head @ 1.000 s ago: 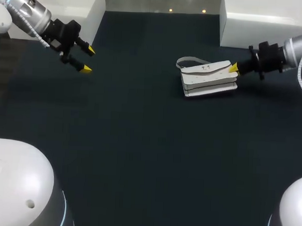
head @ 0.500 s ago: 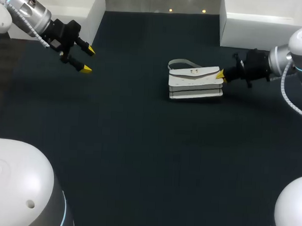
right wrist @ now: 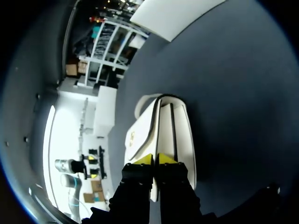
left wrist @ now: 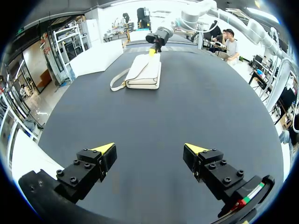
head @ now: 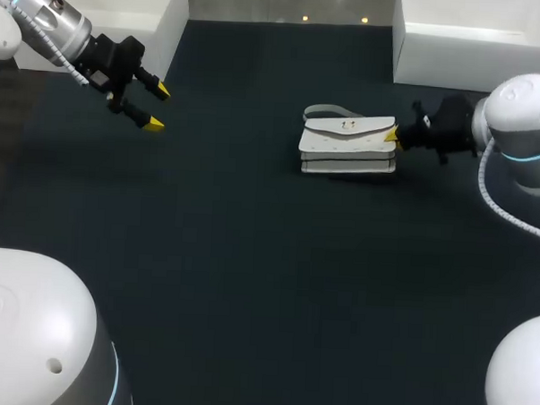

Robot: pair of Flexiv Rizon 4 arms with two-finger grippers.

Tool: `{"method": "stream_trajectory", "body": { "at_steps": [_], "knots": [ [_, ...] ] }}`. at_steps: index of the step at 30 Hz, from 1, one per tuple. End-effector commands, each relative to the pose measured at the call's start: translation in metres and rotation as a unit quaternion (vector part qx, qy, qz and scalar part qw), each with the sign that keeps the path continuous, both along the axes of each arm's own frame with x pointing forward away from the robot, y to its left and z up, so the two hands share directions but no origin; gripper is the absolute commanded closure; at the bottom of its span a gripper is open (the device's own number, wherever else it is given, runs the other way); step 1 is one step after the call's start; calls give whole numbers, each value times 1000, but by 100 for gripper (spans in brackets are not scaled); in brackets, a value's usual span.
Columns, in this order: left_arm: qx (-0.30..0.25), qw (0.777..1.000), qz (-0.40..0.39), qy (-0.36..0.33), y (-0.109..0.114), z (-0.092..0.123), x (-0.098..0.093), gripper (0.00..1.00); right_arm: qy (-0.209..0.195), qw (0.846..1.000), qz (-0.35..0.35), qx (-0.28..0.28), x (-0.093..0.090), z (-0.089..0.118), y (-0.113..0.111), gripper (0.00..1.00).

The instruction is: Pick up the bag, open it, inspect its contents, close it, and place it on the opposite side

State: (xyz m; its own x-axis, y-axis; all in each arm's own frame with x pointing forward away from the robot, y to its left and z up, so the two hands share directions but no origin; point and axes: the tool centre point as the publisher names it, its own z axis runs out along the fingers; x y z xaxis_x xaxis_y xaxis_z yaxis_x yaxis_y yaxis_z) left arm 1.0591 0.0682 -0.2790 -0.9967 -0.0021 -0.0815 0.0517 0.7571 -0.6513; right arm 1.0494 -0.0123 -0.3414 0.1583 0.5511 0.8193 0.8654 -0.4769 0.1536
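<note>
The left gripper [head: 156, 107] hangs over the far left of the table [head: 249, 273], fingers spread, holding nothing. Well apart from it, right of middle, the white bag [head: 349, 145] lies flat, its strap [head: 326, 111] looped behind. The right gripper [head: 394, 134] pinches the bag's right end, fingers nearly together.

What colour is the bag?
The bag is white; the left wrist view shows it best.

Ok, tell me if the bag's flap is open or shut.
Shut. The flap lies flat against the bag, with no gap in the head or wrist views and nothing of the inside showing.
</note>
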Motion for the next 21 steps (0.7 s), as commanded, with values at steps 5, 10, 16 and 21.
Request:
{"method": "stream_trajectory", "body": {
  "at_steps": [5,10,16,21],
  "knots": [
    [-1,1000,0,-1,0,-1,0,0,-16,1000,-23,11,-5,-3,10,100],
    [-1,1000,0,-1,0,-1,0,0,-5,999,-14,47,-11,-11,31,100],
    [-1,1000,0,-1,0,-1,0,0,-12,997,7,72,-19,-13,53,100],
    [-1,1000,0,-1,0,-1,0,0,-7,995,33,92,-21,-17,68,100]
  ]
}}
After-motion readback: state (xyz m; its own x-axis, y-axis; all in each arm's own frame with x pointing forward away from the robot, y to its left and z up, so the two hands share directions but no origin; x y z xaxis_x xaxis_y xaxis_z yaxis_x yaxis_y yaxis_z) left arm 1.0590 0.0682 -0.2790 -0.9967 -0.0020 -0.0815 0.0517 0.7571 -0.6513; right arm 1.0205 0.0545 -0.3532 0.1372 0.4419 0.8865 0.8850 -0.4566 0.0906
